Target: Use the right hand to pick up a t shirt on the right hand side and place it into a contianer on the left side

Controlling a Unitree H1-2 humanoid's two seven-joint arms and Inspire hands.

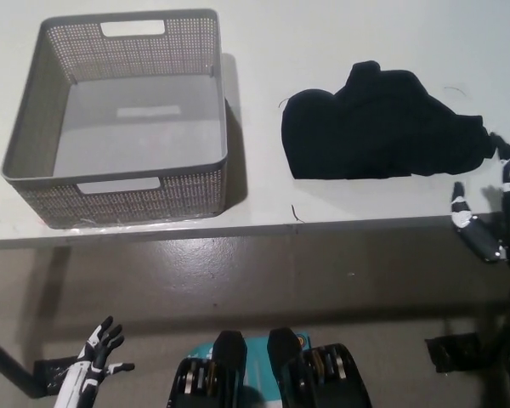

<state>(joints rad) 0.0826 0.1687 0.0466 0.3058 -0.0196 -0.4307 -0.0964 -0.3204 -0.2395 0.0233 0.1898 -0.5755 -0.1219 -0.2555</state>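
A black t shirt (382,127) lay bunched up on the right side of the white table (323,34). A grey basket (119,191) with holes in its walls sat on the left side, well apart from the shirt, with nothing in it. The black right hand (491,217) was at the table's right edge, just beside the shirt, fingers spread and holding nothing. The white left hand (98,361) rested low at the left, fingers spread too. No writing could be read anywhere.
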